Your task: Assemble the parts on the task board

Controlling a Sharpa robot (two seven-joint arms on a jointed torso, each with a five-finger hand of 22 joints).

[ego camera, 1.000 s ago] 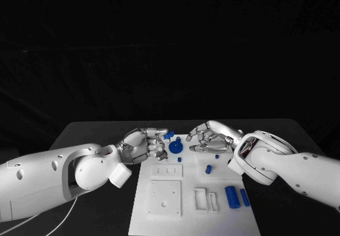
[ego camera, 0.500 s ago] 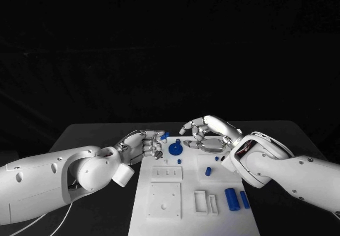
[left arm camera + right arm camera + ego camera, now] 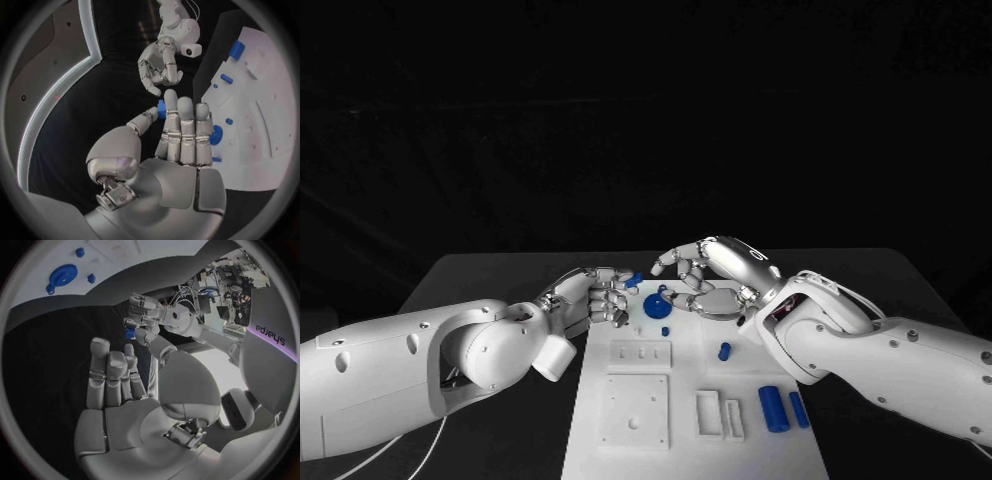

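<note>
Both hands up over the task board [image 3: 687, 420]!
Left hand [image 3: 596, 294] pinches a small blue part [image 3: 632, 279]; right hand [image 3: 711, 275] hovers empty, fingers apart.

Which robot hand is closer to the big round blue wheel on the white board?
Right. The right hand hangs just beside the blue wheel; the left hand, pinching a small blue part, sits slightly farther off.

White task board [image 3: 635, 402] flat on table, blue gear [image 3: 658, 307] near its far end, blue cylinders [image 3: 773, 407] at right edge
</note>
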